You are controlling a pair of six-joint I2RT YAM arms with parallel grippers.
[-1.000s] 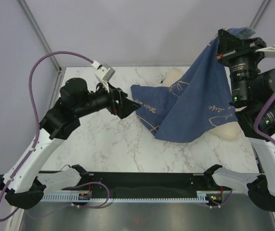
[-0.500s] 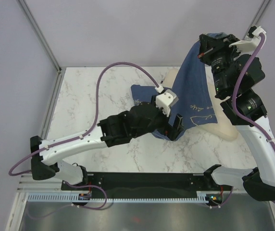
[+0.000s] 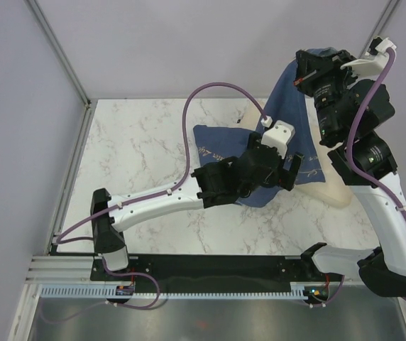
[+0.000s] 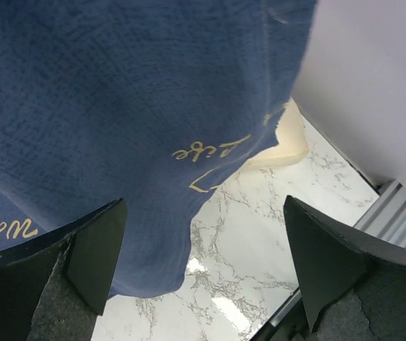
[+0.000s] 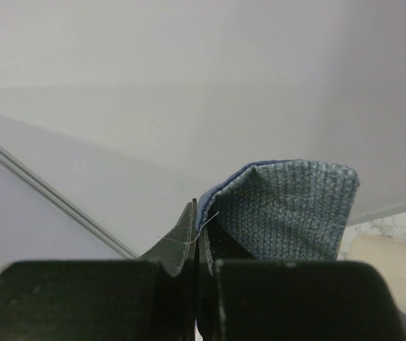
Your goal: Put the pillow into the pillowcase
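Observation:
The dark blue pillowcase (image 3: 288, 106) with cream lettering hangs from my right gripper (image 3: 304, 71), which is shut on its top edge, high over the table's back right. In the right wrist view the jaws pinch the hem (image 5: 201, 226), and the paler inner side (image 5: 288, 206) shows. The cream pillow (image 3: 334, 192) lies on the table under the case, with one end showing behind it (image 3: 254, 114). My left gripper (image 3: 284, 176) is open and empty, well above the table by the hanging case. The pillow's corner (image 4: 288, 148) shows beyond it.
White marble table (image 3: 153, 149) with a metal frame rail along its left side (image 3: 75, 163). Pale walls stand close behind and to the right. A black rail with the arm bases (image 3: 210, 266) runs along the near edge. The left arm's purple cable (image 3: 210, 92) arcs over the table.
My left arm has swung from the table's left across to the right, close to the hanging pillowcase. My right gripper shifted left and down early on, then held still with the case.

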